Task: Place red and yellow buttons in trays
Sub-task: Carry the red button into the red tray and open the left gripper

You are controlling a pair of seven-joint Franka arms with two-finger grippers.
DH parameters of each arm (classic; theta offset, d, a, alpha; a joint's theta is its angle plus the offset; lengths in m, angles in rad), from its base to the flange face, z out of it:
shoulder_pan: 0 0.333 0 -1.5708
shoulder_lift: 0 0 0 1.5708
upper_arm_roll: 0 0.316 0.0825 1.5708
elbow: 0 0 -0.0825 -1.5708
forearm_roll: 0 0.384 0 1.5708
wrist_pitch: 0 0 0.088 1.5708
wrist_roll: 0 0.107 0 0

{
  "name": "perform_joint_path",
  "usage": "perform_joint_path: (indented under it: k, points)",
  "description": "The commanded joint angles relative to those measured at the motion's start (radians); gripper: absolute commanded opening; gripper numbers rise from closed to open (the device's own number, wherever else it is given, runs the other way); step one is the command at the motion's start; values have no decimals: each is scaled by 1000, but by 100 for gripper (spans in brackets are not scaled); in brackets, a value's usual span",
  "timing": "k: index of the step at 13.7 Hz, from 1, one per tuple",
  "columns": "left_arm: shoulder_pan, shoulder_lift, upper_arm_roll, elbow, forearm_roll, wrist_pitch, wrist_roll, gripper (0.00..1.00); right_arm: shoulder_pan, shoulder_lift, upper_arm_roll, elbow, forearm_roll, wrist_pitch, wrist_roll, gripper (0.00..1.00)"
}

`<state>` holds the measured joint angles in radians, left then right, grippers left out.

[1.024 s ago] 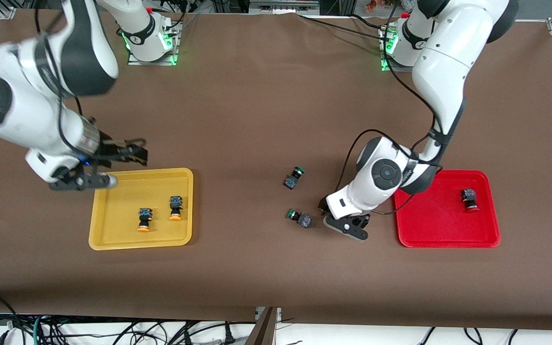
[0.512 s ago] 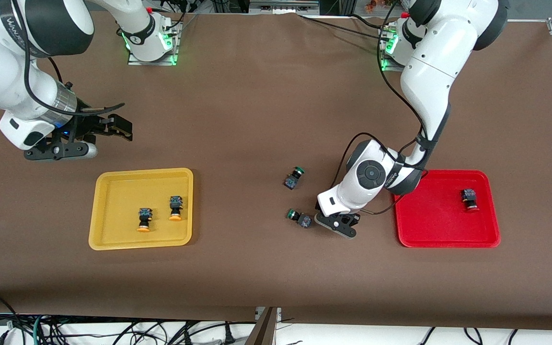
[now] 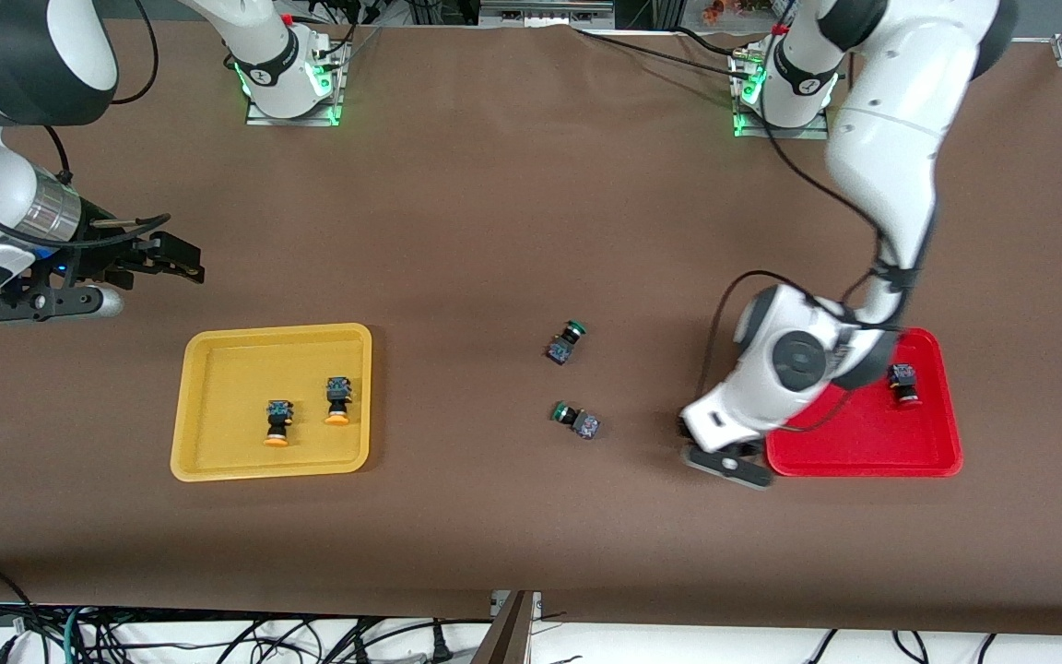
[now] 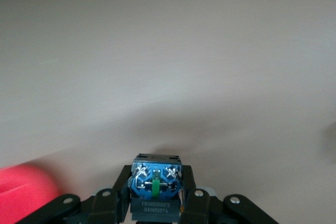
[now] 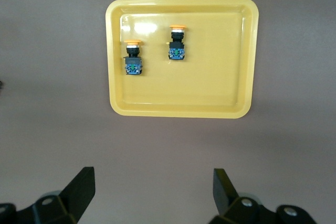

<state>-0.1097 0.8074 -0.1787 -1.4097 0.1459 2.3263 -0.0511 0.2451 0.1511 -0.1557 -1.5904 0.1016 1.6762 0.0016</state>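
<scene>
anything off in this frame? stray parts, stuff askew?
Nothing damaged or spilled. Two green-capped buttons lie tipped on their sides on the bare table between the trays, outside both. The left gripper holds a button beside the red tray; its cap is hidden. The right gripper waits open near the yellow tray.

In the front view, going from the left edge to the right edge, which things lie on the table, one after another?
Yellow tray → first yellow button → second yellow button → two green buttons, nearly level → red tray → red button in it.
</scene>
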Motion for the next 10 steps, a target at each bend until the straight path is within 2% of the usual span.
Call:
perform_joint_path:
  k: [1, 4, 6, 8, 10]
  points:
    - [71, -184, -8, -168, 26, -81, -13, 16, -93, -53, 99, -9, -9, -32, -3, 100]
    - [178, -264, -13, -331, 27, -49, -7, 18, -93, -73, 99, -10, -33, -38, 3, 99]
    - [212, -290, -7, -455, 27, 71, -12, 20, -93, -73, 99, 6, -39, -38, 5, 99]
    - [254, -291, -5, -518, 27, 146, -18, 23, -93, -73, 102, 9, -66, -36, 21, 99]
    - [286, -280, -7, -535, 26, 154, -27, 37, -90, -71, 105, 26, -86, -42, 18, 100]
